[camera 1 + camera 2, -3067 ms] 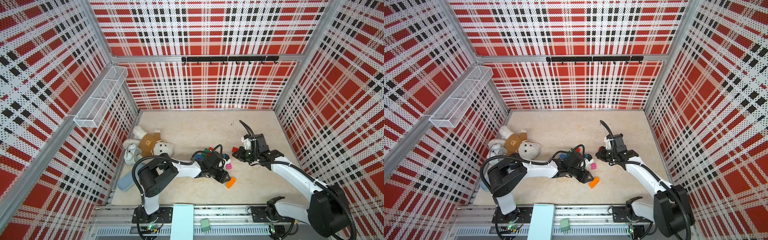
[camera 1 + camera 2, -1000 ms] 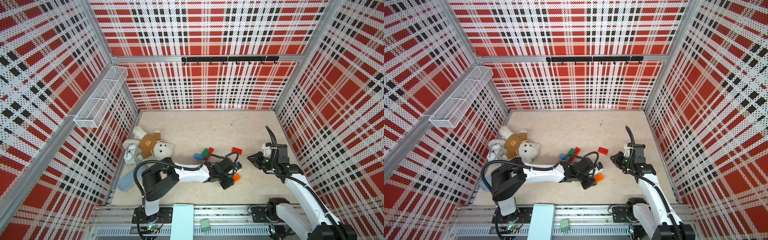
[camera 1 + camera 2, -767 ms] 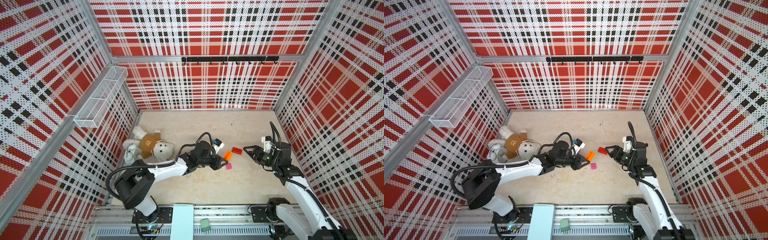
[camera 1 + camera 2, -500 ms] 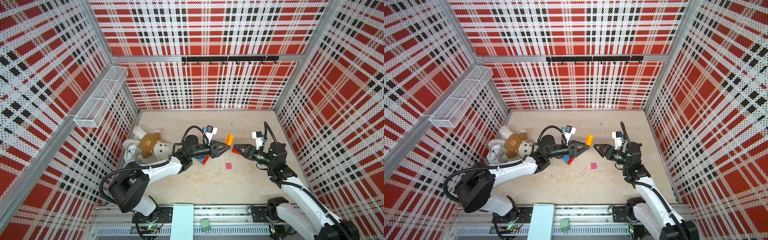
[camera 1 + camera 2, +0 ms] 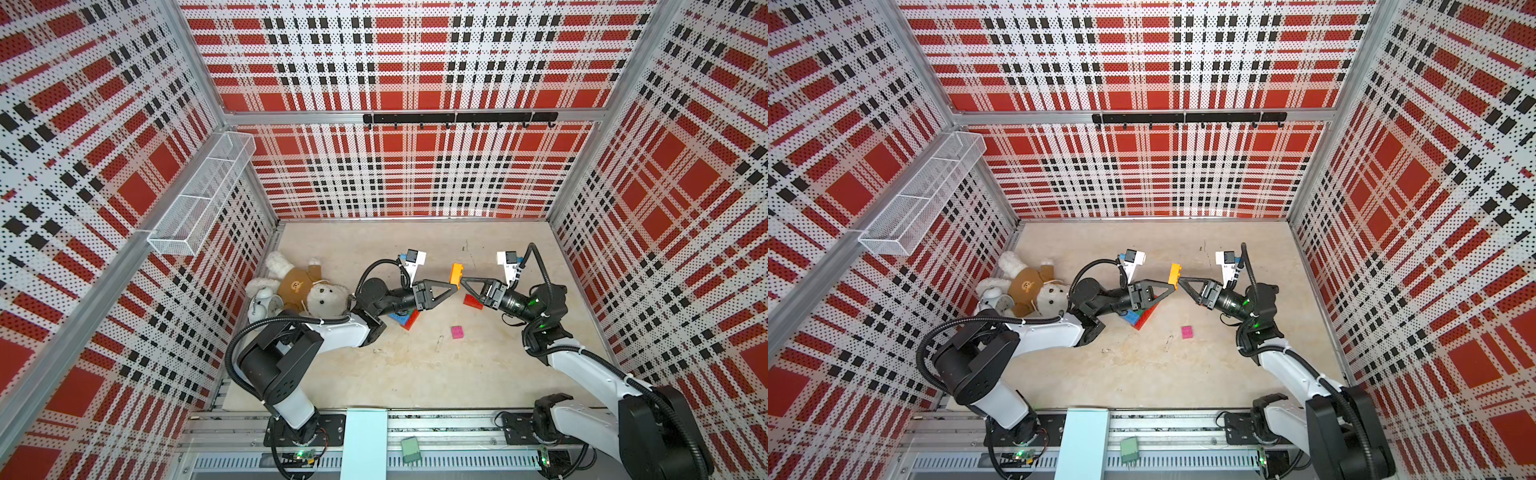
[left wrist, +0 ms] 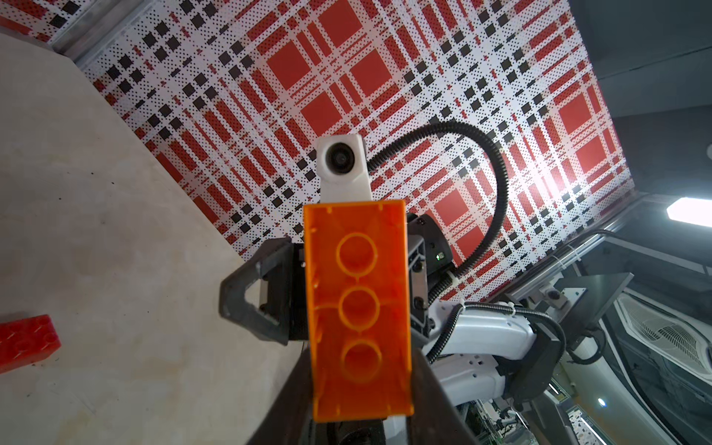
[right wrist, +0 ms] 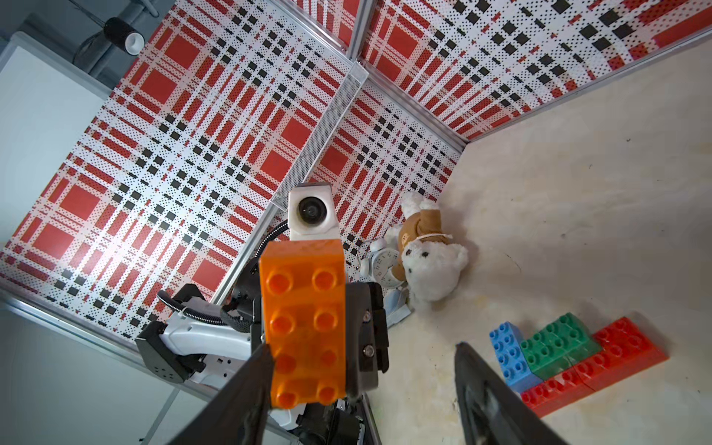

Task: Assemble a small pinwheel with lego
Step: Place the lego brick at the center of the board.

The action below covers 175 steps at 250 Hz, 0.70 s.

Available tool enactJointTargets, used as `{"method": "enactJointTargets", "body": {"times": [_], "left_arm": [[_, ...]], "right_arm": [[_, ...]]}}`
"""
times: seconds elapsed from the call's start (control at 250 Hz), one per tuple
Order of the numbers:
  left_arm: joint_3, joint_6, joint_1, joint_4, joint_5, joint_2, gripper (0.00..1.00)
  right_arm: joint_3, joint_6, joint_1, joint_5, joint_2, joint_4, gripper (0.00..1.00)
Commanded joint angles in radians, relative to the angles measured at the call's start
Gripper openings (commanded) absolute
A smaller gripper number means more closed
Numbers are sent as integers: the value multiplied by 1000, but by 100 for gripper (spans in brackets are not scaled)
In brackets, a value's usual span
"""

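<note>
Left end effector (image 5: 452,286) is clamped on the lower end of the orange brick (image 5: 456,274) and holds it on end in the air. The brick hangs above the table (image 5: 415,374), just past the part-built pinwheel (image 5: 405,320) on its back-wall side. In the left wrist view the orange brick (image 6: 358,308) turns its hollow underside to that camera, with dark fingers on both sides of its lower end. In the right wrist view its studded face (image 7: 304,323) points at the right arm.

The right end effector (image 5: 466,282) meets it tip to tip, jaws spread wide and gripping nothing. One finger (image 7: 246,400) sits at the brick's lower corner; whether it touches cannot be told.

The part-built pinwheel (image 7: 570,358) lies flat on the table as blue, green and red bricks joined together, partly under the left arm in both top views. The pink square brick (image 5: 457,331) lies alone near it, on its right-arm side. A loose red brick (image 5: 473,301) rests further to that side, under the right end effector. A teddy bear (image 5: 320,297) and an alarm clock (image 5: 264,303) lie well apart from the pinwheel on its opposite side, by the wall.
</note>
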Motion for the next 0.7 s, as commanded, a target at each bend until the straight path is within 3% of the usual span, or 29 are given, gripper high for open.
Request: {"method": "enactJointTargets", "body": {"times": [0.0, 0.284, 0.696], "left_arm": [[-2, -41, -11, 82, 22, 15, 24], [6, -43, -23, 92, 27, 55, 24], [-11, -36, -12, 96, 21, 45, 25]], "right_arm": [[37, 24, 16, -6, 25, 113, 68], [58, 35, 60, 3, 41, 141, 66], [49, -6, 60, 44, -14, 28, 55]]}}
